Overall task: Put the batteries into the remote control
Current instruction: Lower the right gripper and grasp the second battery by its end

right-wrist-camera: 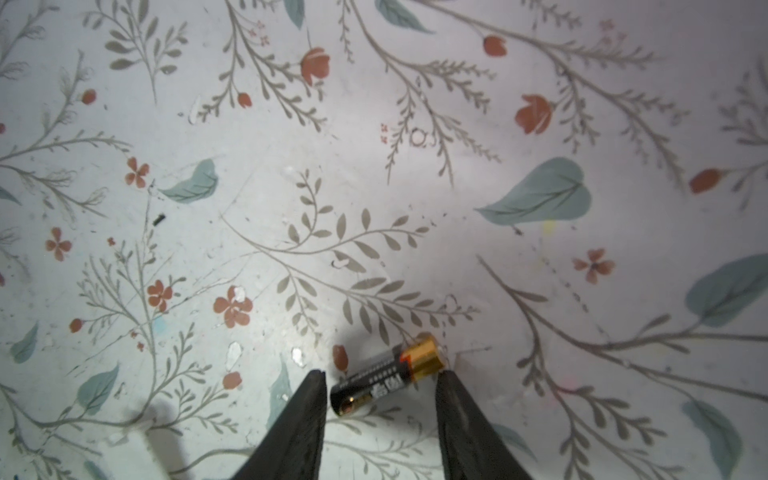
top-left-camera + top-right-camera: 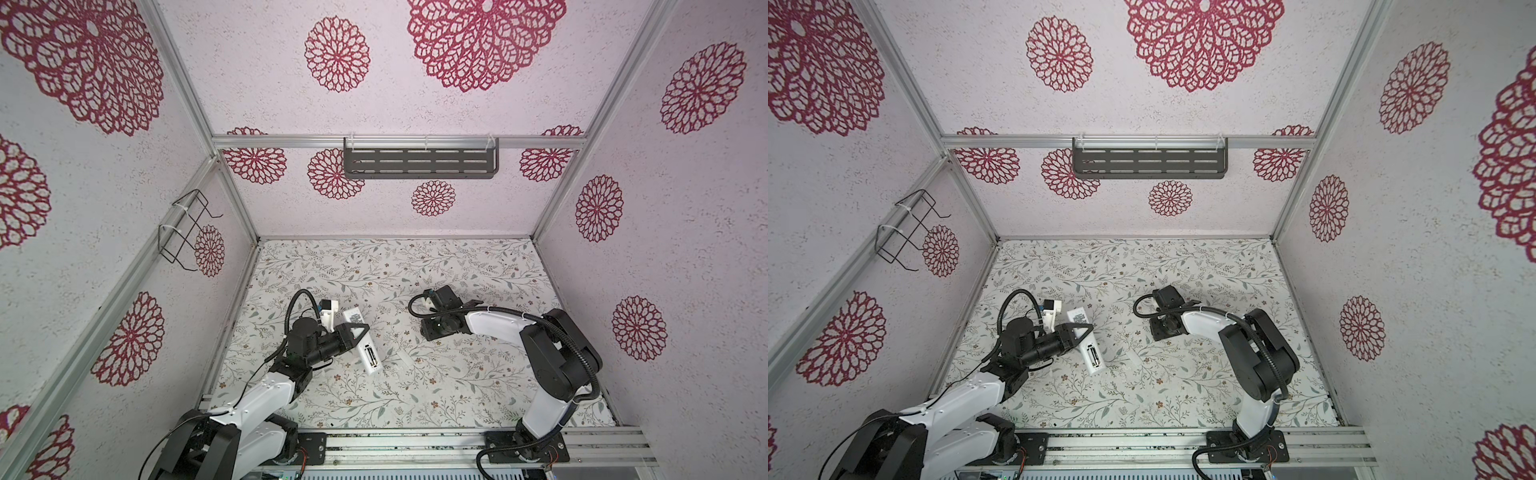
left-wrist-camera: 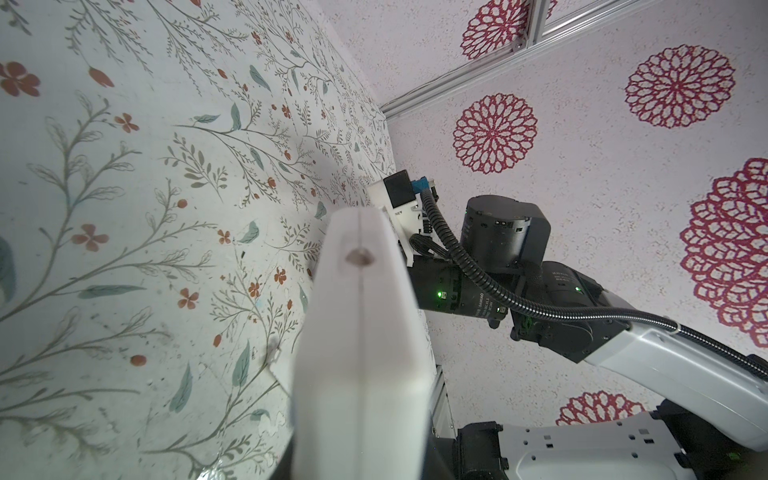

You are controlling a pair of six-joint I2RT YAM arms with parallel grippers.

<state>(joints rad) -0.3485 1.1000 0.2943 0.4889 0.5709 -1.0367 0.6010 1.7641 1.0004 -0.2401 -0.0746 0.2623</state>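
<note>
Left gripper: the left gripper (image 2: 358,331) is clamped across the middle of the long slim white plastic remote control (image 2: 369,356), left of centre over the floral-printed tabletop (image 2: 457,270). The left wrist view suggests the remote is lifted clear, though that's a judgement.
Remote: it's back face up in both top views, with the open battery bay (image 2: 1093,356) at the near end.
Bay contents: there are dark stripes inside, too small to tell whether a cell already sits there.
Right gripper: the right gripper (image 1: 382,374) is nose-down, right of centre and well apart from the remote. Its jaws are apart, one on each side of the target, not pinching yet.
Battery: the small dark cylindrical battery with a gold end (image 1: 388,376) lies flat on the table, skewed between the tips. Its gold end is just beside one fingertip (image 1: 451,390), and there's a gap at the other.
Second battery: no view shows one.
Battery handling: it looks rigid, dense for its size, smooth and round. It will likely roll, and lying skewed it may swivel or squirt out as the jaws meet.
Where to grip: the dark mid-barrel, across its width, leaving both ends free for the contacts.
Remote handling: the plastic looks stiff, light and slick. The mid-body hold leaves the bay clear.
Cover: the small whitish cover piece (image 2: 405,357) lies loose on the table between the remote and the right arm, touching neither.
Wall holders: nothing shows in the dark slotted shelf (image 2: 419,163) on the far wall or the black wire basket (image 2: 185,232) on the left wall.
</note>
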